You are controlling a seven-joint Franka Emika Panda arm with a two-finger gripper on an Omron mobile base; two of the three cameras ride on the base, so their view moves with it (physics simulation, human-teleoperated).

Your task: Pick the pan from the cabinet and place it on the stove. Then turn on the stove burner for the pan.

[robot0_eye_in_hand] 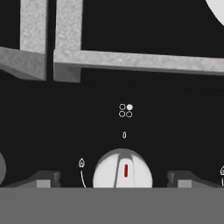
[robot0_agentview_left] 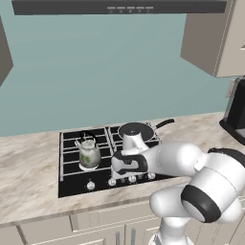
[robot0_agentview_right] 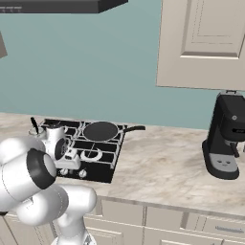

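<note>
The dark grey pan [robot0_agentview_left: 136, 130] [robot0_agentview_right: 100, 130] sits on the back right burner of the black stove [robot0_agentview_left: 72, 182] [robot0_agentview_right: 103, 167], its thin black handle pointing right. My gripper [robot0_agentview_left: 125, 173] [robot0_agentview_right: 71, 167] [robot0_eye_in_hand: 114, 180] hangs low over the front row of silver knobs. It is open, with a dark fingertip [robot0_eye_in_hand: 43, 179] on each side of one round knob [robot0_eye_in_hand: 123, 169] that bears a red mark; neither tip touches it. The cream cabinet [robot0_agentview_left: 215, 38] [robot0_agentview_right: 206, 43] hangs up on the right wall.
A small glass kettle [robot0_agentview_left: 88, 153] stands on the front left burner, close to my hand. Grey grate bars [robot0_eye_in_hand: 131, 61] run just beyond the knob. A black coffee machine [robot0_agentview_right: 224, 141] stands on the marble counter [robot0_agentview_right: 158, 167] to the right. A range hood [robot0_agentview_left: 119, 6] hangs above.
</note>
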